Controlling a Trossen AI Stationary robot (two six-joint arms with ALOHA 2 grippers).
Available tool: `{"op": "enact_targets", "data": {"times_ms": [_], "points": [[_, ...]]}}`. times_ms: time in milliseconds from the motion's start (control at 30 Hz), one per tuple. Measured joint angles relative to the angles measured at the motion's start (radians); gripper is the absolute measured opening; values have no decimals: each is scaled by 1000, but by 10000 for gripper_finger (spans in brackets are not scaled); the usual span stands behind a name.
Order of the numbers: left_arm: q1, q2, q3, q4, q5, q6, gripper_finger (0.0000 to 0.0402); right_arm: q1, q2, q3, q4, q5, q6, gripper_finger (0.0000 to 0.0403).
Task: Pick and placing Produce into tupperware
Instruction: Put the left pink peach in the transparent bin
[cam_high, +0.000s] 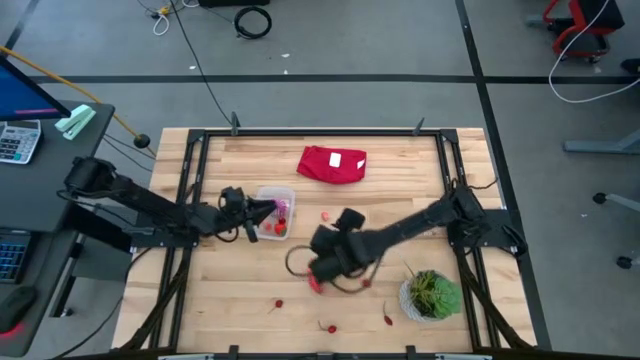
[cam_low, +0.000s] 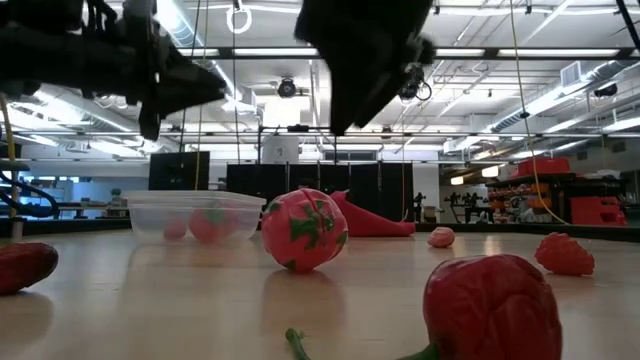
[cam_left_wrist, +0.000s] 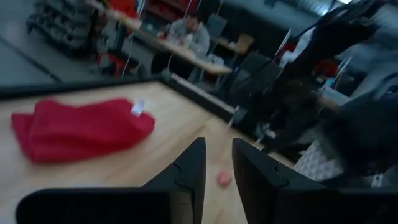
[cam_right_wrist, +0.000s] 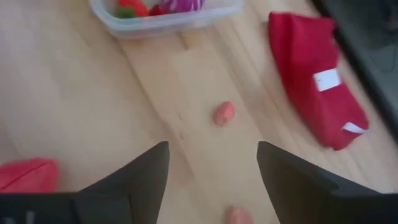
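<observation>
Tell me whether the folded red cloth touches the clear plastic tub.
Apart. The high view shows bare wood between the folded red cloth and the clear plastic tub.

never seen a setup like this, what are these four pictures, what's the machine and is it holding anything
It is a robot with two dark arms working at a wooden table. One picture looks straight down from above, one looks level across the tabletop, and two come from cameras on the arms' wrists.

The left tool hangs over a clear tupperware tub that already has a few produce pieces in it. Its fingers stand slightly apart with nothing between them. The right tool is open above the middle of the table, also empty.

Small red and pink produce pieces lie scattered on the wood. There is also a folded red cloth and a potted plant.
</observation>
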Motion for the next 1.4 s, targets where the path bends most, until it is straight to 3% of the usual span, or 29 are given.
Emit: {"op": "enact_targets", "data": {"times_ms": [133, 267, 500, 700, 1400], "points": [[0, -99, 0, 0, 0, 99, 80, -86, 0, -127, 281, -191, -148, 242], [0, -185, 0, -2, 0, 175, 83, -181, 2, -217, 460, -300, -215, 236], [0, -297, 0, -3, 0, 288, 93, -308, 2, -232, 462, -307, -203, 231], [0, -342, 0, -20, 0, 292, 92, -369, 1, -239, 450, -431, -189, 231], [-2, -345, 0, -57, 7, 254, 92, -327, 37, -265, 446, -346, -106, 225]]}}
